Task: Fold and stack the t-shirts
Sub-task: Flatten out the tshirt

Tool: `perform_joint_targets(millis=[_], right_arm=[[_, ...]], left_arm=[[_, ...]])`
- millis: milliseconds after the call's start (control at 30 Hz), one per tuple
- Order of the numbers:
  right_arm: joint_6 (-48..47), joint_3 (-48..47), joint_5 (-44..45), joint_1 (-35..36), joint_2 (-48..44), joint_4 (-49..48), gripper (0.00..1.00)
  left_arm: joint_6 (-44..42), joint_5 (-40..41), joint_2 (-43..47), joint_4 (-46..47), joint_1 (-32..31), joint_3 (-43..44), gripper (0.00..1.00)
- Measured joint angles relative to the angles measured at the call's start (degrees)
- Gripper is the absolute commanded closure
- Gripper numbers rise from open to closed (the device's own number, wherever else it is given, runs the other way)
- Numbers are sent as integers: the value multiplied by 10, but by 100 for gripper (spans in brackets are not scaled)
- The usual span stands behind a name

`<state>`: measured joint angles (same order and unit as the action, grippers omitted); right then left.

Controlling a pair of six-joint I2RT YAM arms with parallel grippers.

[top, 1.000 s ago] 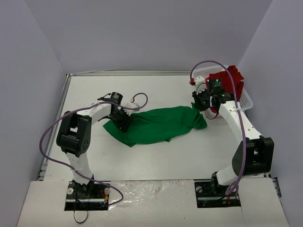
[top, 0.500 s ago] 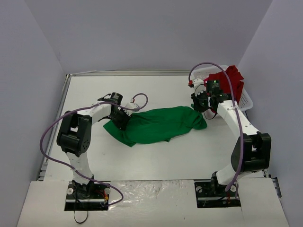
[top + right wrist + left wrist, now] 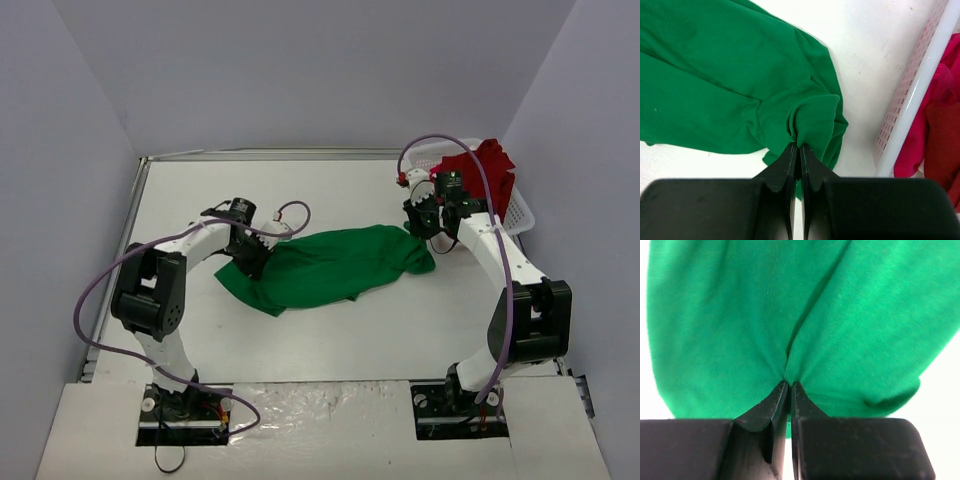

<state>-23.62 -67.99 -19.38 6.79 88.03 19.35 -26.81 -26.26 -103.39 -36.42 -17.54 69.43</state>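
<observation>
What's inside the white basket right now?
The red t-shirt is bunched inside the basket, heaped above its rim. It covers the basket's floor, so anything beneath it cannot be seen. The green t-shirt lies outside, on the table.

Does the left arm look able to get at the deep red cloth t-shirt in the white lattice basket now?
Probably not. The left gripper is shut on the bright green cloth t-shirt, and the deep red t-shirt lies in the white basket, far right, beyond the right arm.
</observation>
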Motion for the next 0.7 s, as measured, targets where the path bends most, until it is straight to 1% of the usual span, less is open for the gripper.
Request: perform_joint_targets(millis=[100,133,233,300,400,433,500,567,600,667,700], right_arm=[[0,0,7,0,0,-1,100],[0,0,9,0,0,-1,100],[0,0,11,0,0,-1,100],[0,0,11,0,0,-1,100],[0,0,11,0,-2,-2,100],[0,0,12,0,-2,-2,100],[0,0,14,0,-3,-2,100],[0,0,16,0,-4,-2,100],[0,0,17,0,-4,-2,100],[0,0,20,-1,-4,-2,100],[0,0,20,-1,-4,-2,100]], left_arm=[[0,10,45,-21,0,0,98],[0,13,65,-26,0,0,96],[0,23,125,-40,0,1,95],[-1,28,155,-50,0,3,91],[-3,37,173,-63,0,4,90],[-3,40,174,-68,0,4,88],[-6,46,175,-75,0,1,81],[-10,52,175,-81,0,-1,81],[-10,54,176,-81,0,-4,81],[-10,57,181,-84,0,-12,97],[-10,58,184,-83,0,-18,98]])
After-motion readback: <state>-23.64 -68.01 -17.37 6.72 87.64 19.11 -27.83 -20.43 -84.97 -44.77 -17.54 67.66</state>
